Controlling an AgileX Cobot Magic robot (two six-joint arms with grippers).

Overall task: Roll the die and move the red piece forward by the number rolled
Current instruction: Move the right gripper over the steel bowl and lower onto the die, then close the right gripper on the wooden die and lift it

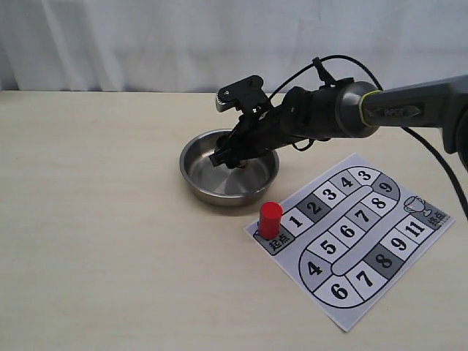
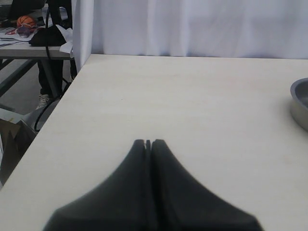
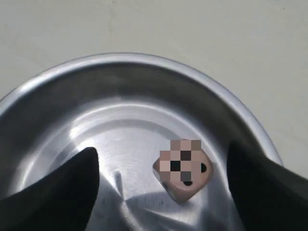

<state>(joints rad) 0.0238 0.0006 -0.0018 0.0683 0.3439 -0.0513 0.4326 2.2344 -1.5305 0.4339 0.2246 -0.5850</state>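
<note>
The die [image 3: 184,171], a pale beige cube with black pips, lies on the floor of the steel bowl [image 3: 144,72]. My right gripper [image 3: 162,180] is open and straddles it with a wide gap; neither finger touches it. In the exterior view the right gripper [image 1: 228,157] dips into the bowl [image 1: 199,183] and hides the die. The red piece [image 1: 270,219] stands upright on the start square of the numbered board [image 1: 365,248]. My left gripper [image 2: 148,143] is shut on nothing above bare table and does not show in the exterior view.
The right arm [image 1: 395,110] and its cable reach in from the right over the board's far corner. The table's left edge [image 2: 57,103] drops off beside the left gripper, with another desk and clutter beyond. A white curtain hangs behind the table.
</note>
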